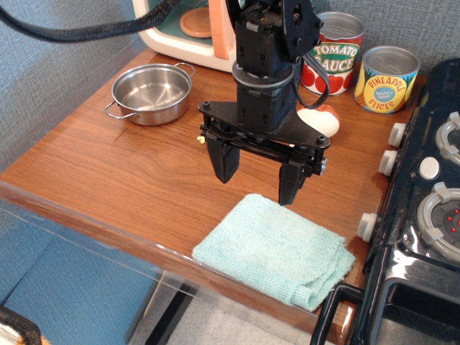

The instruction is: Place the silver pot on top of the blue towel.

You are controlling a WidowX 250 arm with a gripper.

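Note:
The silver pot (152,93) stands upright and empty at the back left of the wooden table (108,165), its two wire handles showing. The blue towel (277,249) lies folded near the table's front right edge. My gripper (257,174) hangs open and empty over the middle of the table, just behind the towel's far edge and well to the right of the pot. Its two black fingers (224,158) point down and are spread apart.
A tomato sauce can (334,54) and a pineapple slices can (388,77) stand at the back right. A white and orange object (321,118) lies behind my gripper. A toy stove (424,208) borders the right side. A toy appliance (187,29) is at the back.

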